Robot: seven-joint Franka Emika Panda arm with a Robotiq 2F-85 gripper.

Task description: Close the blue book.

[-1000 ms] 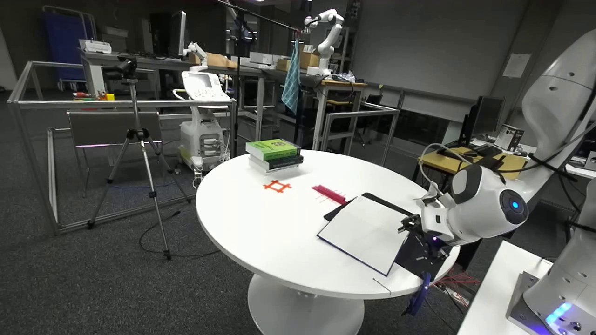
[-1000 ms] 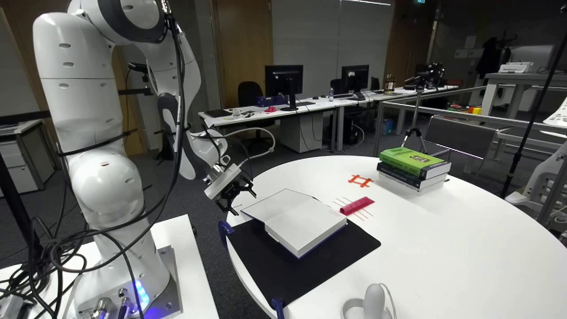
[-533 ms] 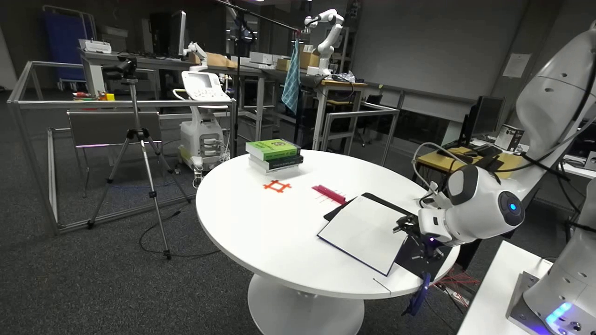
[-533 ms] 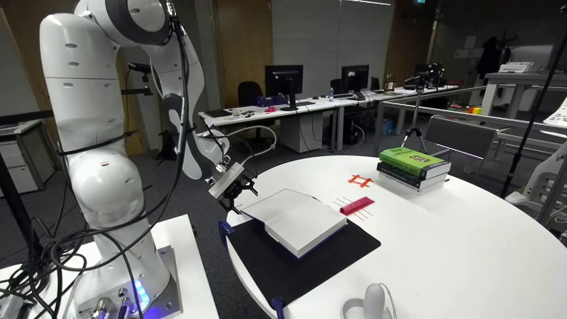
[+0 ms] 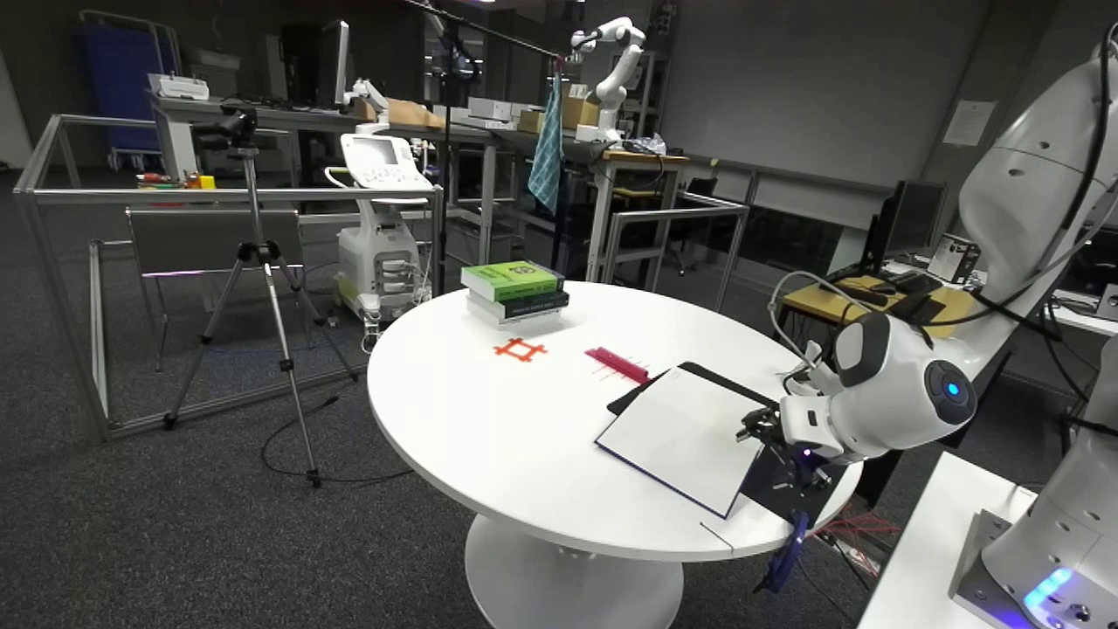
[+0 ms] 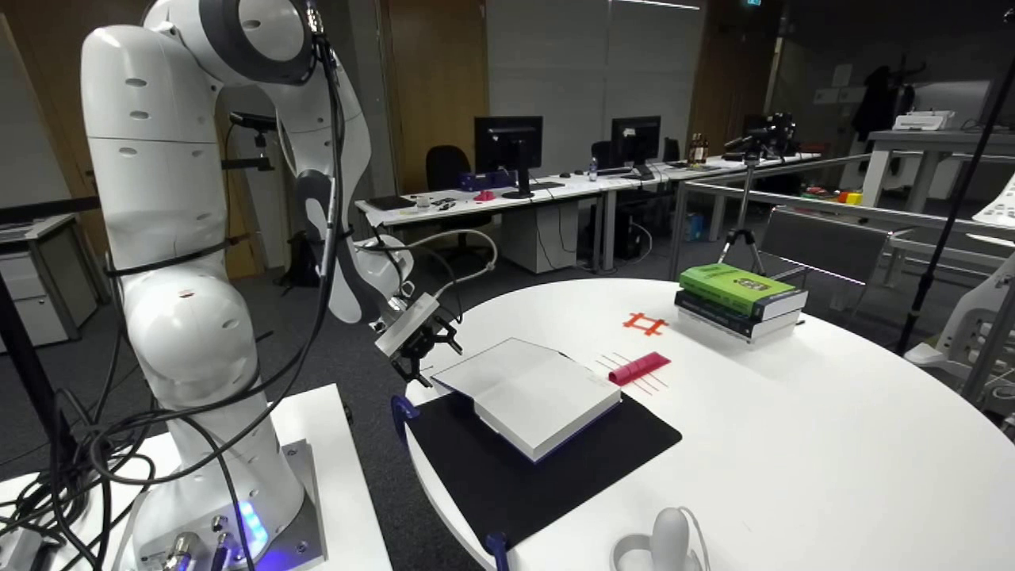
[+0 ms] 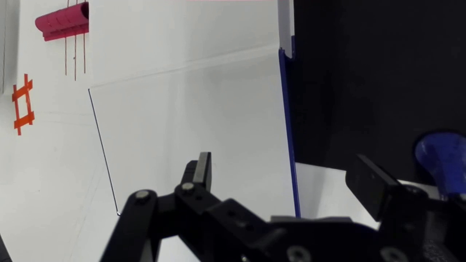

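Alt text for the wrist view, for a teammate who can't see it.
The blue book lies open, white pages facing up, its blue cover edge alongside a black mat at right. Across the bottom, the open gripper holds nothing. A magenta roll and an orange frame lie at left; a blue clamp shows at the right edge.

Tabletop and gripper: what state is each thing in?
Blue book, open, inside facing up.
Gripper, open, holding nothing.
Book stack, all closed, green book on top.
Mat, flat, partly covered.
Red strip, curled.
Orange strips, crossed into a square.
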